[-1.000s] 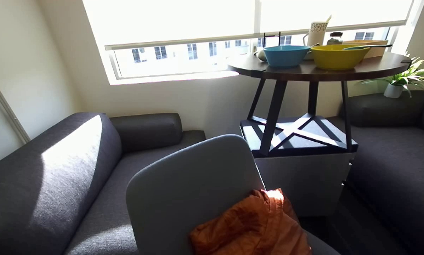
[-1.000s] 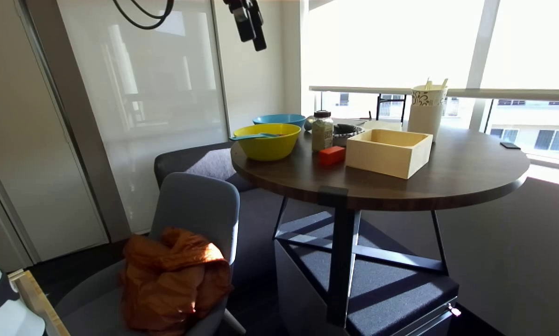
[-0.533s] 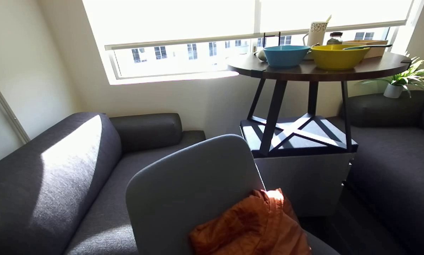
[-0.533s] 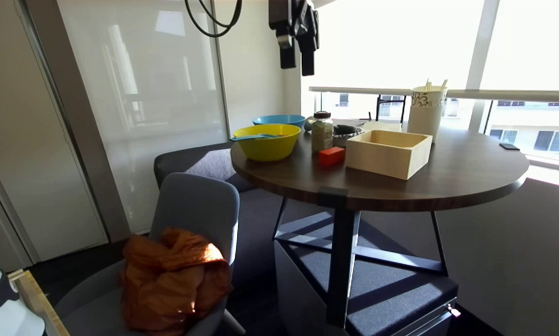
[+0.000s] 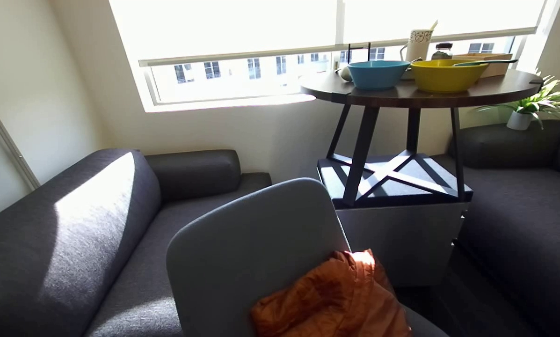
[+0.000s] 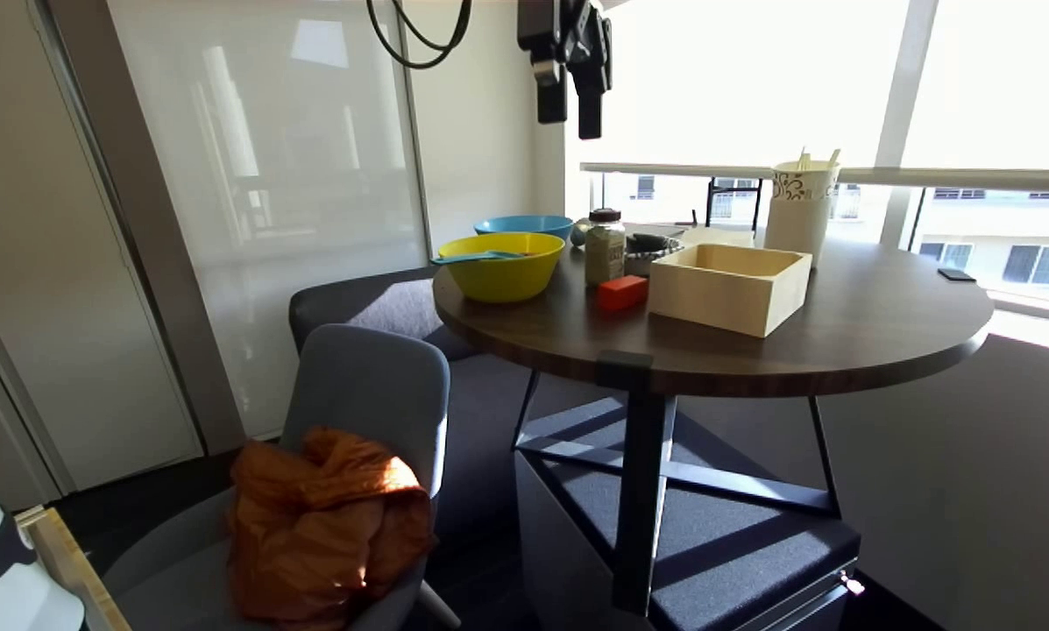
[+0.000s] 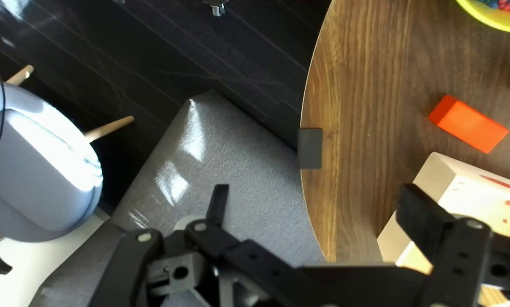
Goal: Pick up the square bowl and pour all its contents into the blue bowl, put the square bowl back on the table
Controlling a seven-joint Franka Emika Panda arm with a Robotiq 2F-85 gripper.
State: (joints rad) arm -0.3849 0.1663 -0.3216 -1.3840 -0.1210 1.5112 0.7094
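The square bowl appears to be the light wooden square box (image 6: 708, 298) on the dark brown round table (image 6: 892, 307). It also shows in the wrist view (image 7: 429, 181), partly hidden behind a finger, and partly in an exterior view (image 5: 497, 65); its contents are not clear. The blue bowl (image 5: 378, 76) stands at the table's edge; in an exterior view it is partly hidden (image 6: 524, 225) behind the yellow bowl. My gripper (image 6: 570, 129) hangs high above the table, fingers down. In the wrist view the gripper (image 7: 314, 189) is wide open and empty, across the table edge.
The yellow bowl (image 6: 502, 270) holds a blue-handled utensil. A jar (image 6: 605, 254), a red block (image 6: 622, 293), a patterned bowl (image 6: 654, 251) and a tall white pitcher (image 6: 800, 215) stand around the box. A chair (image 6: 366, 368) with an orange jacket (image 6: 331, 526) is beside the table.
In an exterior view my gripper has swung right and lower over the table and turned more upright, then shifted slightly right and up. The objects on the table have not moved.
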